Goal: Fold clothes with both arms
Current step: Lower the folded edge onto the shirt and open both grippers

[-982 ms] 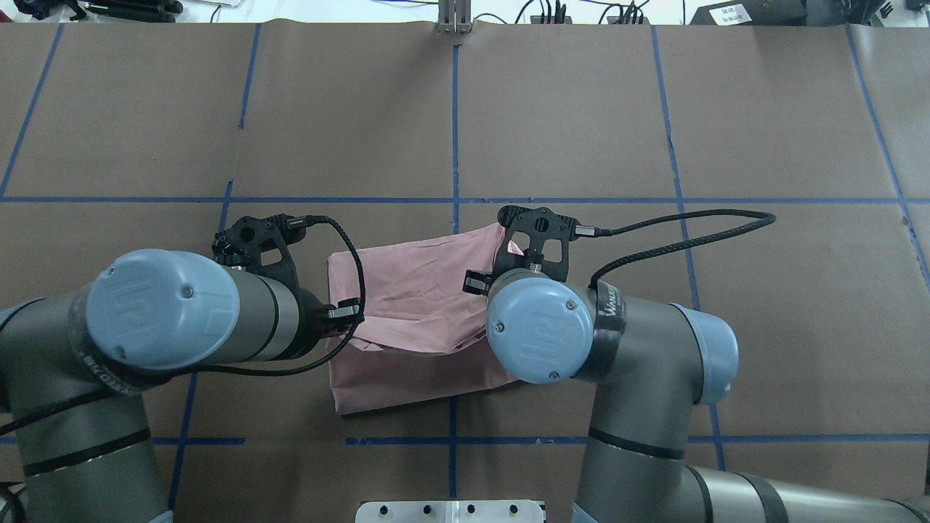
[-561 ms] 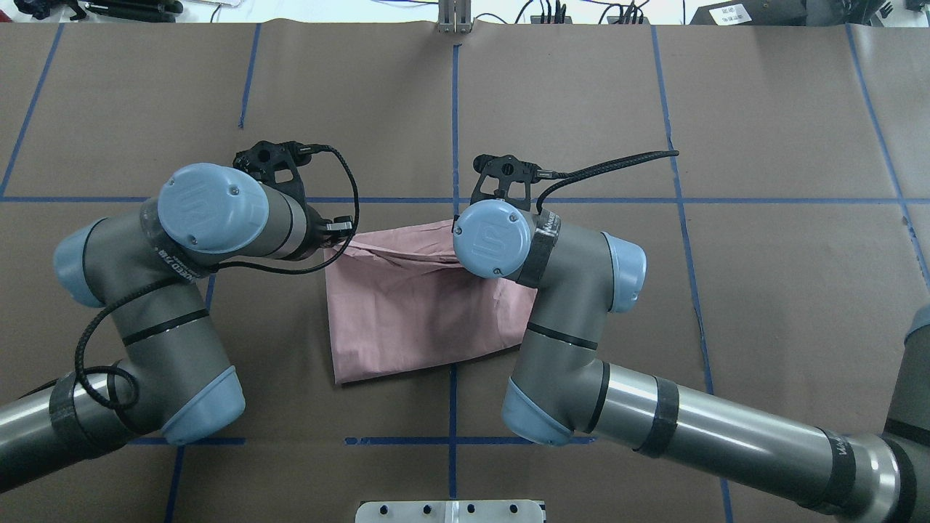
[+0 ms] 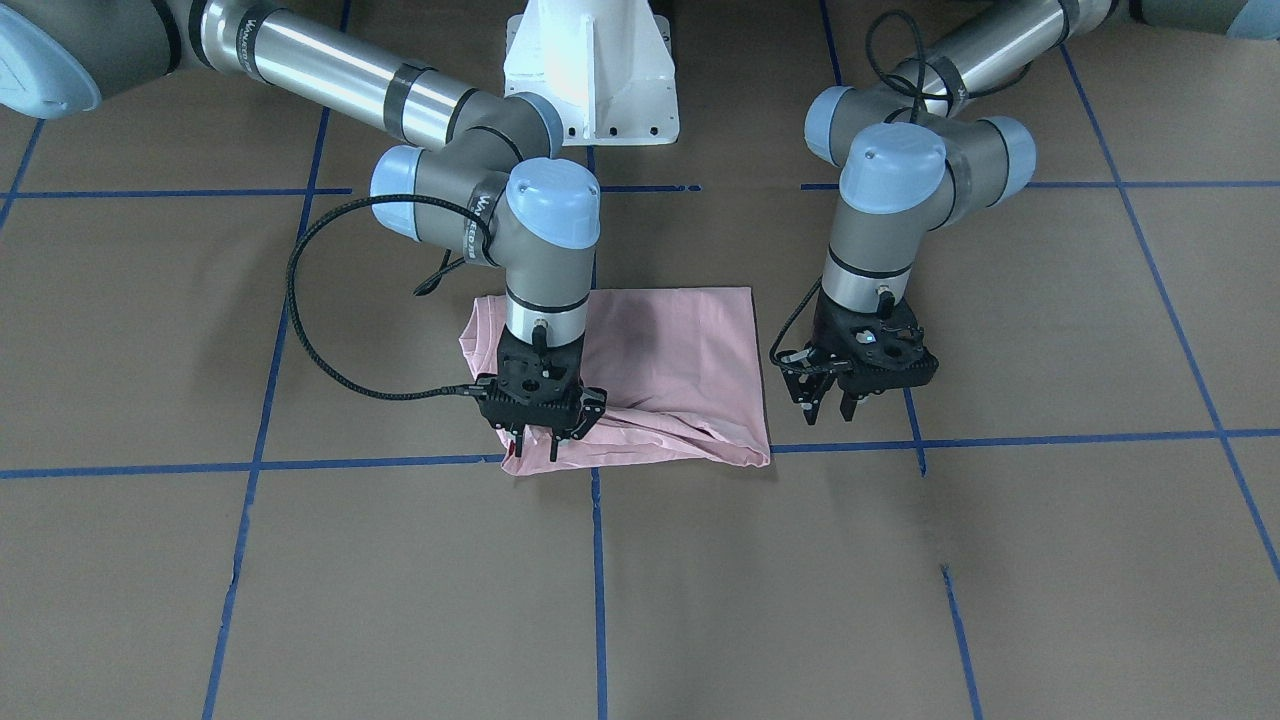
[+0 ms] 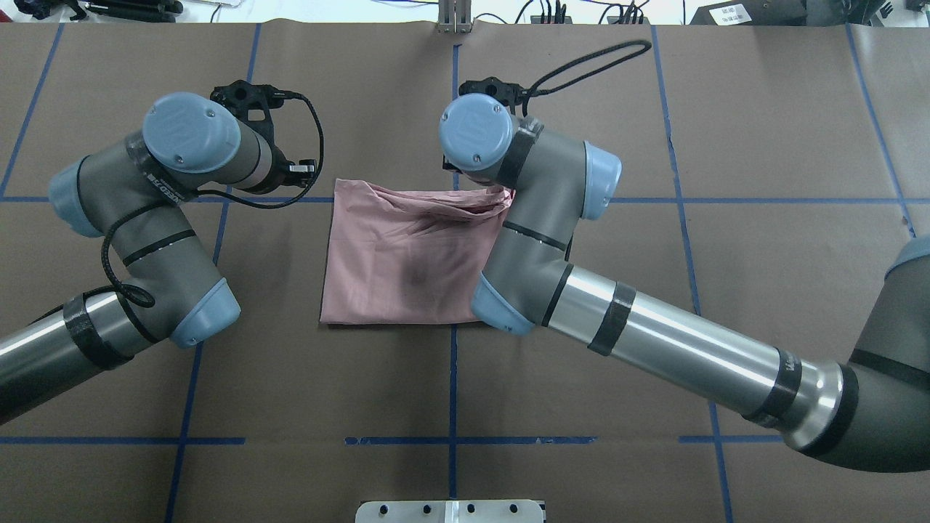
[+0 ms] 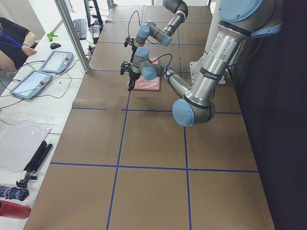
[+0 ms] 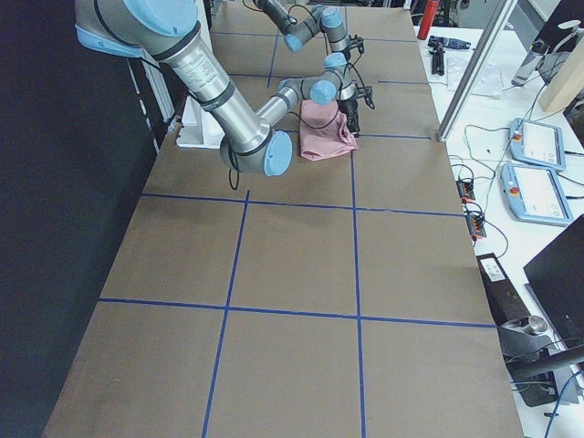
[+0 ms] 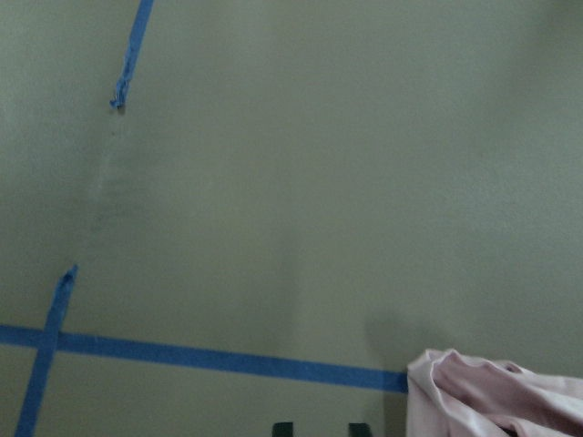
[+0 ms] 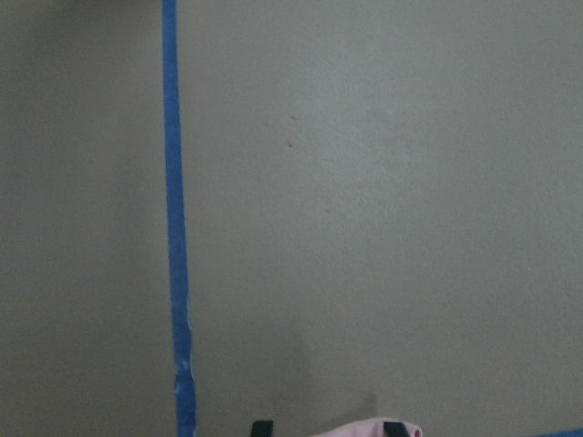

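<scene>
The pink T-shirt lay folded on the table, its edge being let go by the right gripper to finish the fold, while the left gripper, jaws parted and empty, hung just beside it.

Occlusions and cut-offs, this moment.
From overhead, my right arm covers the shirt's right edge, and its wrist hides my right gripper; whether those jaws are closed on cloth I cannot tell. Both wrist views clip my fingertips at the bottom border. The shirt's print and lettering are out of sight. In both side views the shirt is too small for detail.
</scene>
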Controlling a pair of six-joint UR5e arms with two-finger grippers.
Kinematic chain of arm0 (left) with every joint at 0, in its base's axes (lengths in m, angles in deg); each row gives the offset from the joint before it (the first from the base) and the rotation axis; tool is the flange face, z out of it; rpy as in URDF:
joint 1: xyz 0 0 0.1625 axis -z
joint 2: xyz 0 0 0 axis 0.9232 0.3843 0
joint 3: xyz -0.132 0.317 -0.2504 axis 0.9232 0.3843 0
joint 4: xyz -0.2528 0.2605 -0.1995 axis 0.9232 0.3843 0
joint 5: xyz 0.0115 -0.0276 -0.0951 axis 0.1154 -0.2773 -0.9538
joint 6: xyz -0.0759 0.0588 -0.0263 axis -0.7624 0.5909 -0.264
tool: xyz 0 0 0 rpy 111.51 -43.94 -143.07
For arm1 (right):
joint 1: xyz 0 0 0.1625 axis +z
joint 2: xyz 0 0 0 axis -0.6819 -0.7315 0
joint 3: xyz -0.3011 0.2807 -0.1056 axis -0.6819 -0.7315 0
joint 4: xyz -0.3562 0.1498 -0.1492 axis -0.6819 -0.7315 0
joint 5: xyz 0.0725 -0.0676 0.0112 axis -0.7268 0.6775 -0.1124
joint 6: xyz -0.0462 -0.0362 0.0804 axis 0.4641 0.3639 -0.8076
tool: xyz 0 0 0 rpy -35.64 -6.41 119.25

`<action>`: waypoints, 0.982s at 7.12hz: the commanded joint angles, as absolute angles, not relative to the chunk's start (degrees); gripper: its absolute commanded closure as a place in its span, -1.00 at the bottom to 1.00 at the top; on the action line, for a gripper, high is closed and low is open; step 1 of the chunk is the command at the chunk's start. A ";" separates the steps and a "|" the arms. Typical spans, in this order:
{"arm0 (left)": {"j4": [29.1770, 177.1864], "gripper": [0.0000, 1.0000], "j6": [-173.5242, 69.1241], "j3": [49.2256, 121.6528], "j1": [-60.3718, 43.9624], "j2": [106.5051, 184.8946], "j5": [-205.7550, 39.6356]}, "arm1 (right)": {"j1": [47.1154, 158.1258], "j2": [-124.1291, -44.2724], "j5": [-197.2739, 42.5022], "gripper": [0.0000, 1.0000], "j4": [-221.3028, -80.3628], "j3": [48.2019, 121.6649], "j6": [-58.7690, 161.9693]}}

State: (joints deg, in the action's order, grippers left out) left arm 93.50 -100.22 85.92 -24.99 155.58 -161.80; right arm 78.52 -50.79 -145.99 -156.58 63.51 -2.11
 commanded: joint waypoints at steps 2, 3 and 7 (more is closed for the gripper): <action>95.01 -1.00 -93.56 86.75 -22.93 155.46 -165.76 | 84.72 -49.02 -157.93 -1.00 -156.79 62.95 7.51; 94.22 -1.00 -90.67 90.32 -21.71 154.85 -165.85 | 87.09 -49.63 -161.90 -1.00 -156.97 63.91 9.89; 73.77 -1.00 -60.25 107.13 -3.84 146.87 -177.15 | 102.96 -63.66 -173.95 -1.00 -175.55 85.49 38.47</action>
